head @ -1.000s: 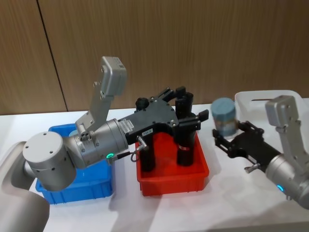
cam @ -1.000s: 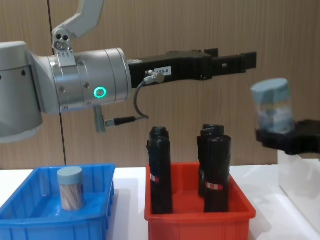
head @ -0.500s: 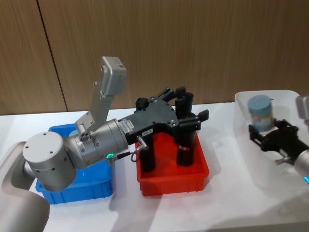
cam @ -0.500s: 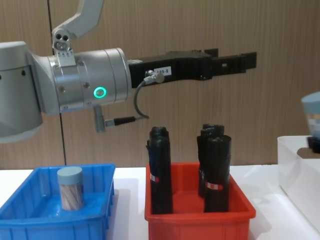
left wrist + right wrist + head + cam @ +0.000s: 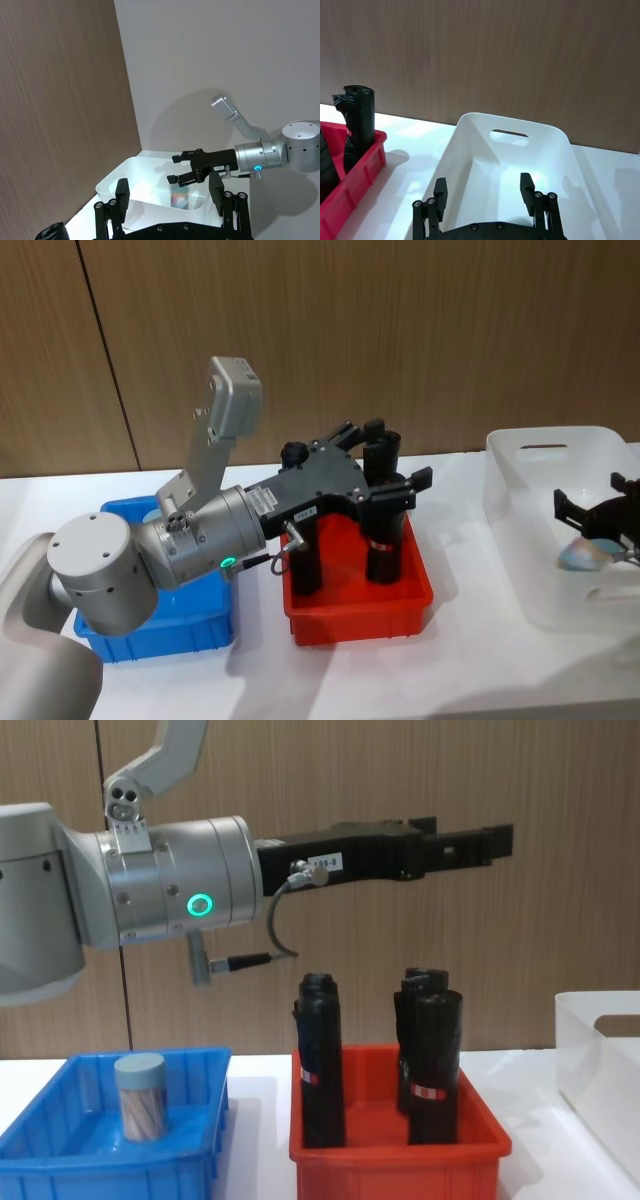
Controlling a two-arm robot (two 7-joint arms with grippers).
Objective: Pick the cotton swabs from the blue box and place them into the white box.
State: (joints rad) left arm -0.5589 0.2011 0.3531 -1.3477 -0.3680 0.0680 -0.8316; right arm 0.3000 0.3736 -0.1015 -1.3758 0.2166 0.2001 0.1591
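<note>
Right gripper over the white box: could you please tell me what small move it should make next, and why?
Probably lift clear of the white box: the right gripper is open, a tub lies in the box below it, and another tub stands in the blue box.

Soft light is coming from overhead — faint shadows are spreading on the white counter (image 5: 400, 680) beside the red bin (image 5: 350, 625). A bright patch is glaring inside the white box (image 5: 465, 165), and the shadow of the right arm (image 5: 272, 152) is dimming the grey wall (image 5: 210, 50).
</note>
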